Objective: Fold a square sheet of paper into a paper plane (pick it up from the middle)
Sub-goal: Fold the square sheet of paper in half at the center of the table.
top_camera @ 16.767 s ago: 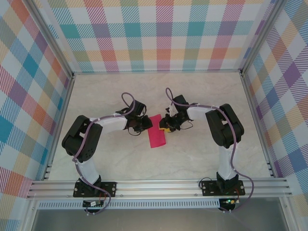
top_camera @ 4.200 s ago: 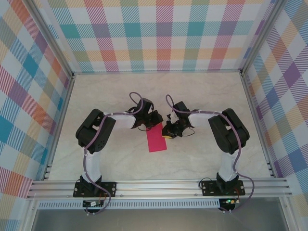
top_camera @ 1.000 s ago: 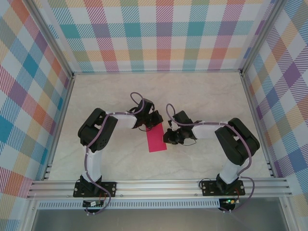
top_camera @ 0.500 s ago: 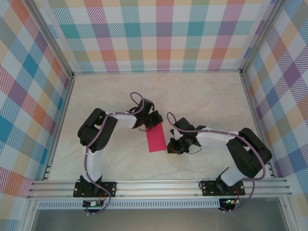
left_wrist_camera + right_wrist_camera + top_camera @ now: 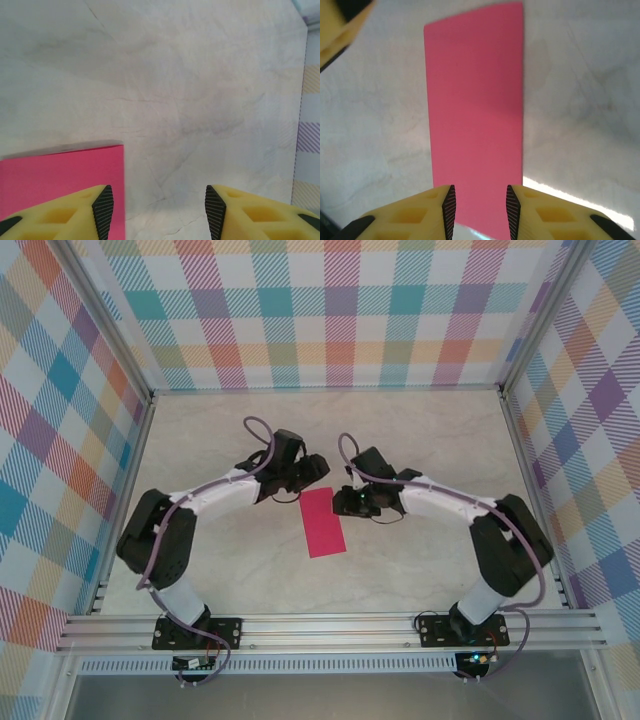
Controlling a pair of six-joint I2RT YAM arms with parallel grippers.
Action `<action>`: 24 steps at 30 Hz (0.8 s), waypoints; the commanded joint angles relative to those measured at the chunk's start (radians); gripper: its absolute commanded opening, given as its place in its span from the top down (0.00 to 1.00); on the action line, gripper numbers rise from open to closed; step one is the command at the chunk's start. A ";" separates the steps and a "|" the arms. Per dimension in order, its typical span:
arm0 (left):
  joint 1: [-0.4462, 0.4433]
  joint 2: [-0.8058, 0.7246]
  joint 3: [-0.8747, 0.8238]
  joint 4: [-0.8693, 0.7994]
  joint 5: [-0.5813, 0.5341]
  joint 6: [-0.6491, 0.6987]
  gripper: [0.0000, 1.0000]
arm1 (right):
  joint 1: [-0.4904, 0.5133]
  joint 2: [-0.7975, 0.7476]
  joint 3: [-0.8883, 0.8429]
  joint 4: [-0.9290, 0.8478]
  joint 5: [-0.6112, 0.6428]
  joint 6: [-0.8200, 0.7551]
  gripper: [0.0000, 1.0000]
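The pink-red sheet of paper (image 5: 322, 522) lies flat on the table as a narrow folded rectangle. My left gripper (image 5: 318, 470) hovers just beyond its far end, open, with bare table between the fingers. In the left wrist view the paper's corner (image 5: 60, 170) sits under the left fingertip (image 5: 102, 207), and the left gripper (image 5: 157, 210) holds nothing. My right gripper (image 5: 343, 502) is at the paper's far right edge. In the right wrist view the right gripper (image 5: 478, 205) stands open a narrow gap above the paper (image 5: 475, 100), holding nothing.
The marble-patterned table (image 5: 420, 440) is walled by plaid panels on three sides, with an aluminium rail (image 5: 330, 628) along the near edge. A yellow finger of the left gripper (image 5: 340, 25) shows at the top left of the right wrist view.
Both grippers have opened. The left arm has swung its elbow out left and its gripper has backed off the paper's far end. The right gripper has moved from the paper's near right towards its far right.
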 commanded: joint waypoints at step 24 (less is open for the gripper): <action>-0.004 -0.206 -0.375 -0.046 0.170 -0.083 0.37 | -0.031 0.427 0.288 -0.098 0.015 0.038 0.64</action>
